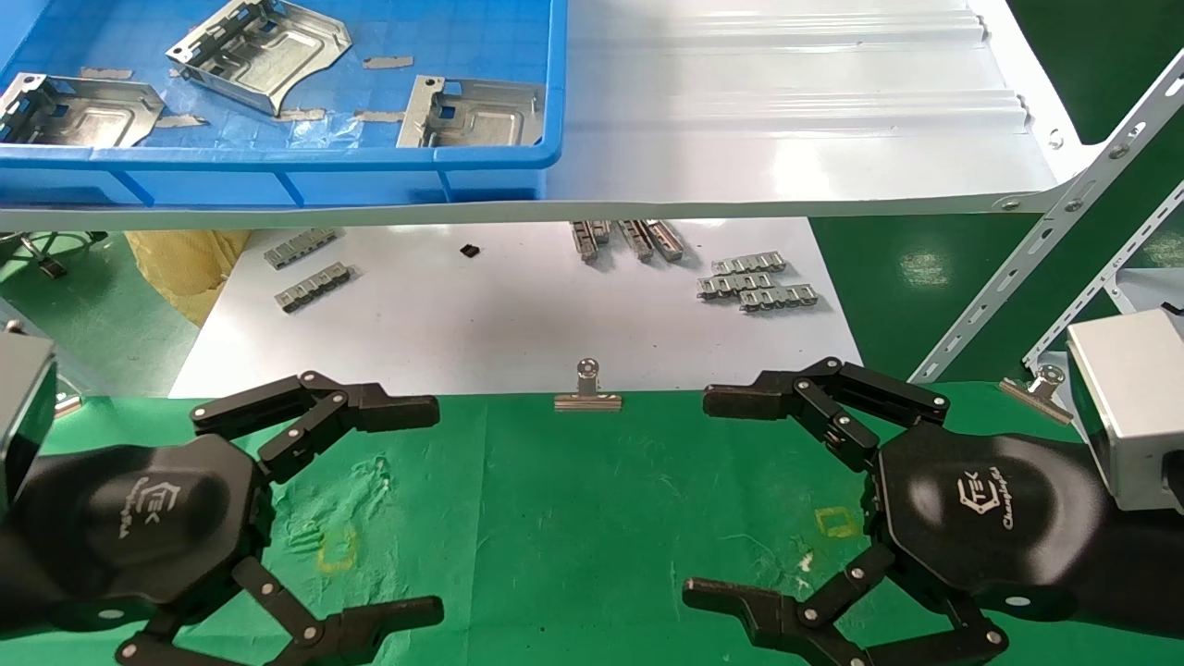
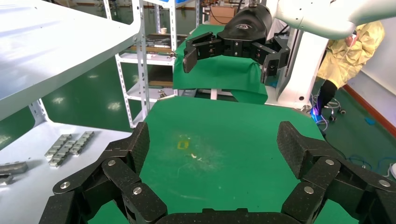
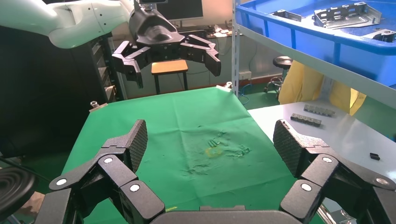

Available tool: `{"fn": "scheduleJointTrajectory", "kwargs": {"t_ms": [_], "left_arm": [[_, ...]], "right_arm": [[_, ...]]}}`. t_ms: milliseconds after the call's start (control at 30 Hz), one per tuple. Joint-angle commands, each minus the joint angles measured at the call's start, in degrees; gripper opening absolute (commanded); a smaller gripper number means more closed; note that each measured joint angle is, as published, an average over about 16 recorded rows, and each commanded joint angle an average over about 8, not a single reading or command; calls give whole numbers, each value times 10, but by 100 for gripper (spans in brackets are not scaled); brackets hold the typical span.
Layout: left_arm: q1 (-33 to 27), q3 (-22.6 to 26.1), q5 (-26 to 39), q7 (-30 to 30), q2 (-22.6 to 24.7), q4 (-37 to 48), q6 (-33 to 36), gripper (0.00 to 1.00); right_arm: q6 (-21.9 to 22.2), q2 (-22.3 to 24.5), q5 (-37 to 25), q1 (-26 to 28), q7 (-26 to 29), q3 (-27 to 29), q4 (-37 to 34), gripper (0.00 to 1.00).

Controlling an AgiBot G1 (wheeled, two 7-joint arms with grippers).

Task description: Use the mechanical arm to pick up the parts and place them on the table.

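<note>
Three silvery stamped parts lie in a blue bin [image 1: 305, 180] on the white shelf: one at the left [image 1: 79, 111], one tilted in the middle [image 1: 259, 51], one at the right [image 1: 476, 113]. Some show in the right wrist view [image 3: 348, 14]. My left gripper [image 1: 421, 509] hovers open and empty over the left of the green table [image 1: 573, 518]. My right gripper [image 1: 708, 495] hovers open and empty over the table's right side, facing the left one. Each sees the other: the right gripper [image 2: 229, 58] in the left wrist view, the left gripper [image 3: 170, 58] in the right wrist view.
Small slotted metal strips [image 1: 754, 282] lie on the white board [image 1: 509, 314] under the shelf [image 1: 786, 139]. A binder clip [image 1: 587, 388] holds the cloth's far edge, another [image 1: 1041, 384] is at the right. Yellow square outlines [image 1: 837, 523] mark the cloth. A perforated shelf leg [image 1: 1045, 259] slants at the right.
</note>
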Motion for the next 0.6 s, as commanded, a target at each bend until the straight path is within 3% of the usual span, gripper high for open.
{"fn": "scheduleJointTrajectory", "kwargs": {"t_ms": [33, 600], "left_arm": [[0, 0, 0, 0, 0, 0, 0, 100], [0, 0, 0, 0, 0, 0, 0, 100]], "right_arm": [[0, 0, 0, 0, 0, 0, 0, 100], [0, 0, 0, 0, 0, 0, 0, 100]]}}
